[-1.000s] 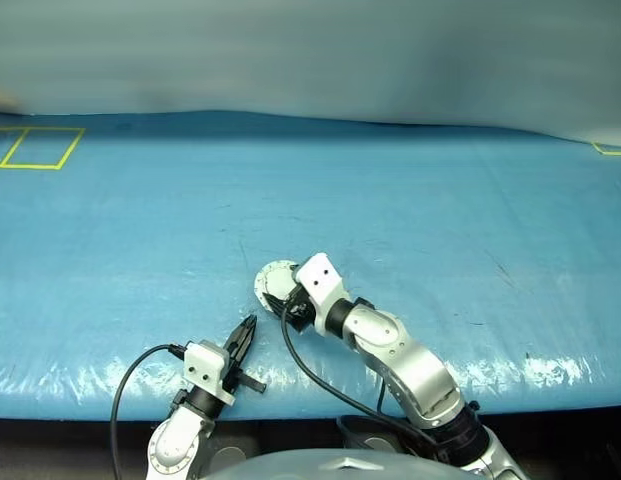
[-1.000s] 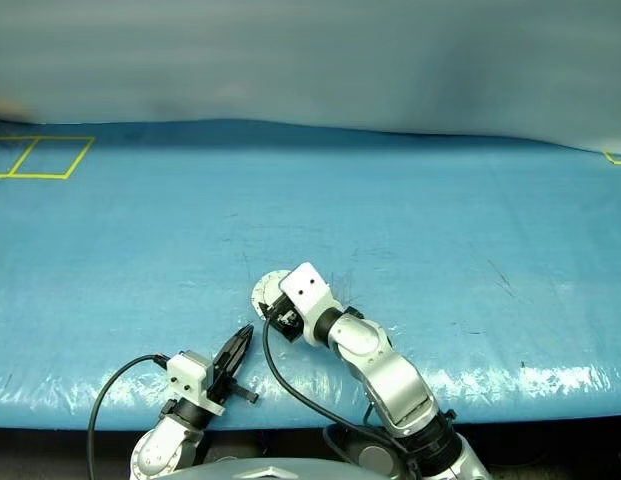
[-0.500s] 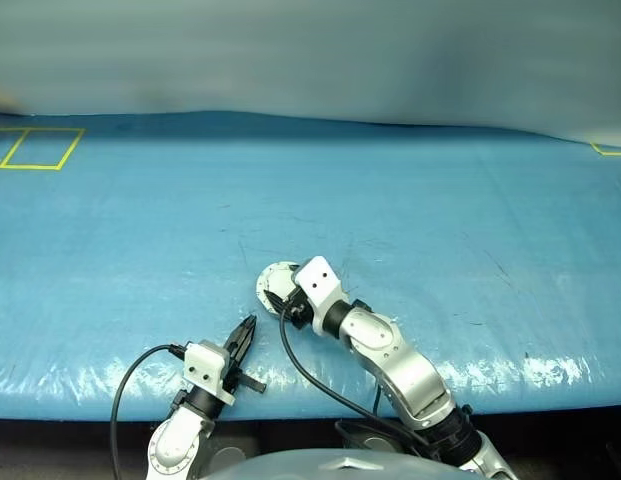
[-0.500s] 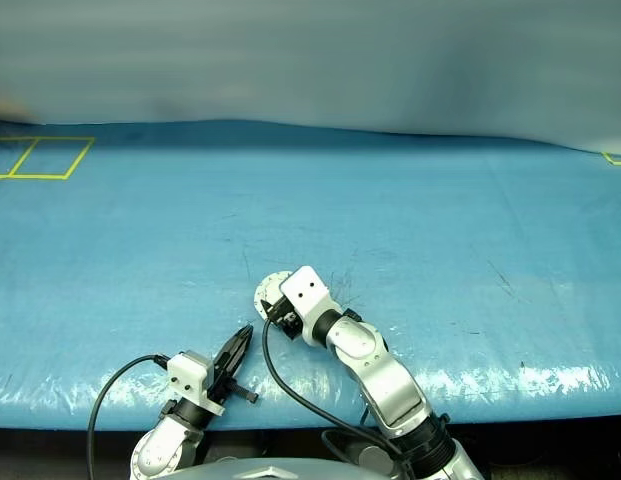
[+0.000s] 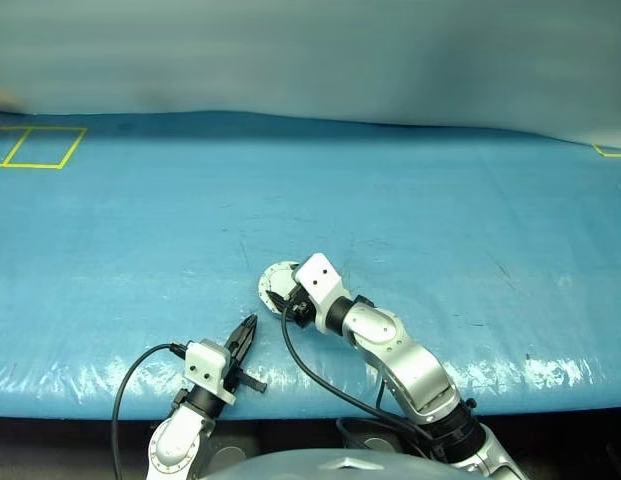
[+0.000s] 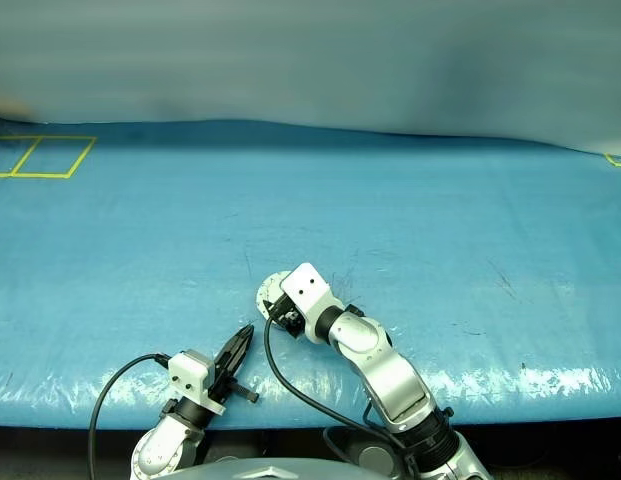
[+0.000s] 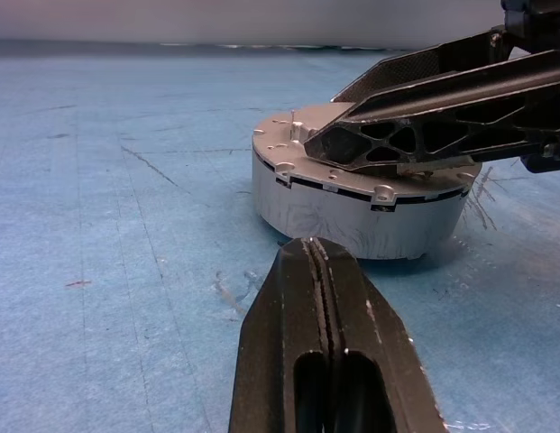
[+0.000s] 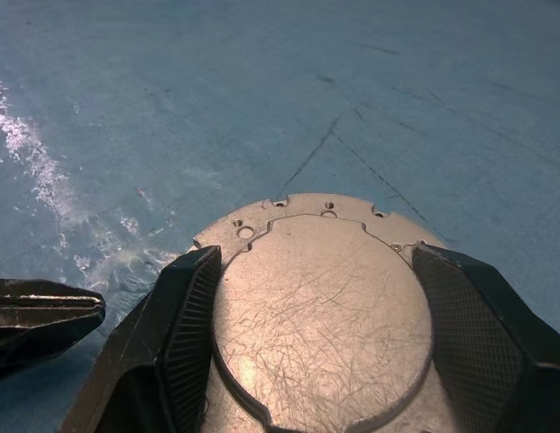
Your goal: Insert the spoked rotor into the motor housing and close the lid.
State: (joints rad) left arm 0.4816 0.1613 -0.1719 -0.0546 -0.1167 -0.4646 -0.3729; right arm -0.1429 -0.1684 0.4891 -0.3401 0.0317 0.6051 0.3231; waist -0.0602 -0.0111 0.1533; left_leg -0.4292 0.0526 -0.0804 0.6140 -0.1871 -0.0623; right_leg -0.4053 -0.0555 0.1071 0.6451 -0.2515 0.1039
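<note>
The motor housing (image 7: 361,212) sits closed on the blue table cover (image 5: 440,200), near the front edge and roughly in the middle, with the lid (image 8: 320,307) already down on top, so all you get is a plain grey drum with a thin dark seam running round it under the lid. Going left to right: way off at the far left corner there's a yellow taped rectangle (image 5: 35,147) on the cover, well apart from everything. Then the left gripper (image 5: 246,336) hangs low by the front edge, fingers pressed tight together with nothing between them, tip aimed toward the housing but clearly short of it, not touching. Next over is the housing itself, and the right gripper (image 8: 320,298) comes in from the right side with its black fingers (image 8: 185,325) spread wide on either side of the lid, lying over the scratched top surface. Can't really tell if the pads are actually squeezing the rim or just sitting alongside it. A black cable (image 5: 320,385) loops down off the right wrist toward the table edge.
</note>
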